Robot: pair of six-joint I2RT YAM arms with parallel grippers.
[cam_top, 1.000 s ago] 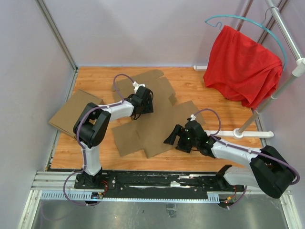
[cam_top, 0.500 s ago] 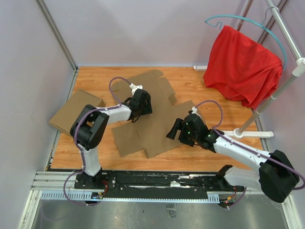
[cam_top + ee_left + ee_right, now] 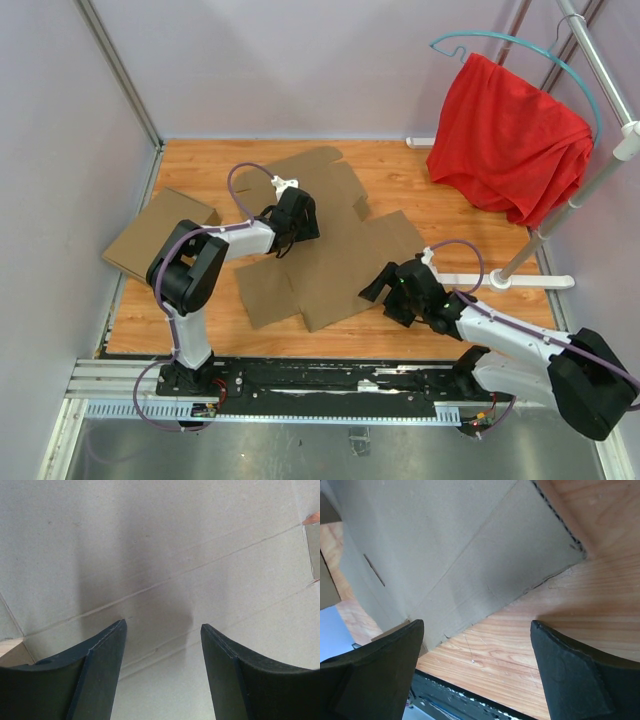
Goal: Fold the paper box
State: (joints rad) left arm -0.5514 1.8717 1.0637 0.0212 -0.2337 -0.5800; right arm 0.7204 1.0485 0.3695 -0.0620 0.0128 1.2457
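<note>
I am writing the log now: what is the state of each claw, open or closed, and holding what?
Left claw: open, holding nothing, box under it.
Right claw: open, holding nothing, at the box edge.

The right claw [image 3: 476, 625], spread wide, hangs over an edge of the paper box [image 3: 445, 545].

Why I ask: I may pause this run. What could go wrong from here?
The right gripper, open at the near edge of the paper box, may shove the flat sheet across the table instead of lifting a flap. The left gripper, open over a panel, grips nothing, so nothing anchors it.
</note>
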